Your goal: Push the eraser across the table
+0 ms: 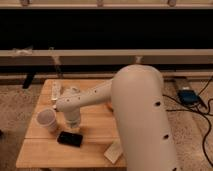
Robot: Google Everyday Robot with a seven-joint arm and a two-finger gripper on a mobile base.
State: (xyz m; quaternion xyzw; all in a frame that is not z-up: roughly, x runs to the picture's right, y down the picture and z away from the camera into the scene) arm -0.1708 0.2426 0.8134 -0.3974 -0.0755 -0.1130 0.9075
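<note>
The eraser (pixel 69 138) is a small flat black block lying on the light wooden table (pixel 45 152), towards its front left. My white arm reaches over the table from the right. My gripper (pixel 73 126) points down just behind the eraser, right above its far edge. A white cup (pixel 47 120) stands to the left of the gripper, close beside it.
A white elongated object (pixel 55 90) lies at the table's far left edge. A pale beige flat block (pixel 113 151) lies at the front edge, by my arm's base. Cables and a blue device (pixel 188 96) lie on the floor to the right.
</note>
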